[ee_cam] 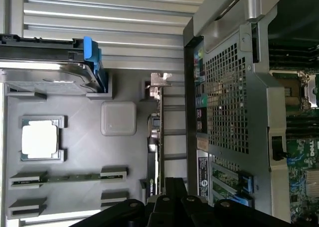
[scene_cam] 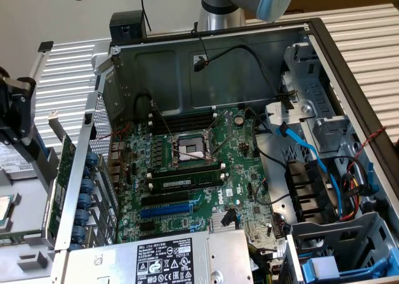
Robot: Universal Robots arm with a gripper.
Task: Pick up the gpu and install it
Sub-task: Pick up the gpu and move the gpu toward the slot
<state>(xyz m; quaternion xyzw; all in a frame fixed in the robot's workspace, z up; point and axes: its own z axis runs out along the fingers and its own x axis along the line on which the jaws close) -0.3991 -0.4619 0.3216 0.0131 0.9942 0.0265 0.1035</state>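
The gpu (scene_cam: 62,178) stands on edge in a grey parts tray (scene_cam: 28,259) just outside the computer case's rear wall, on the exterior view's left, its silver end bracket pointing up. In the wrist view the gpu (ee_cam: 153,137) is a thin green edge running alongside the case's perforated rear panel (ee_cam: 229,97). My gripper (ee_cam: 174,189) hangs over the card's near end with its black fingers together. Whether they touch the card I cannot tell. The motherboard (scene_cam: 187,165) lies inside the open case with a blue card slot (scene_cam: 165,208) bare.
The tray (ee_cam: 75,152) also holds a processor (ee_cam: 40,140), a memory stick (ee_cam: 70,177), a grey square pad (ee_cam: 118,118) and a hard drive (ee_cam: 50,77) in a blue caddy. The case has a power supply (scene_cam: 162,259), drive cages (scene_cam: 324,116) and loose cables (scene_cam: 312,153).
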